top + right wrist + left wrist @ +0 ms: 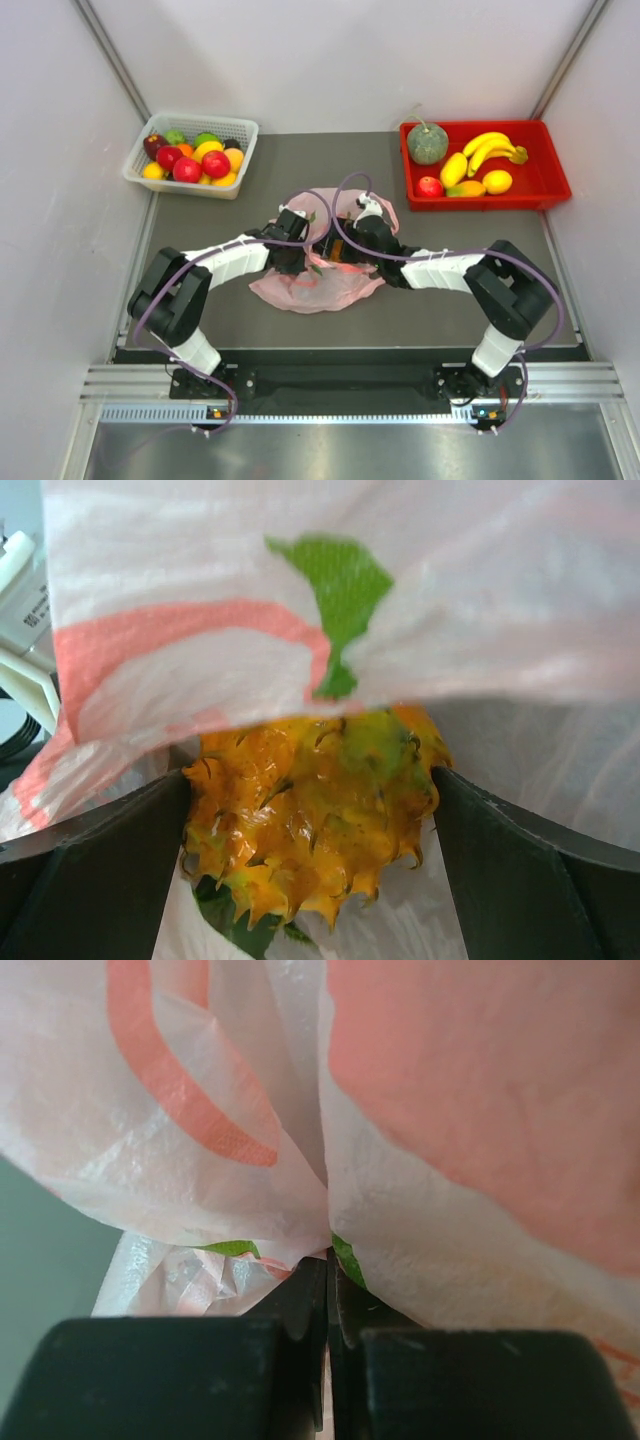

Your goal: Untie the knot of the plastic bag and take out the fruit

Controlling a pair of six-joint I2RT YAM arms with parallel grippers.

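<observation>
plastic bag (305,292) at middle of counter (210,220); left pincer (328,1275) clenched on its pink film — right pincer (310,820) open around spiky orange fruit (300,770); bag film draped over top

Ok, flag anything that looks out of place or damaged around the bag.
Nothing looks spilled or torn. One oddity: the plastic bag lies crumpled, and its film drapes over the spiky orange fruit that the right gripper is open around, so it may drag. The left gripper pinches bag film.
</observation>
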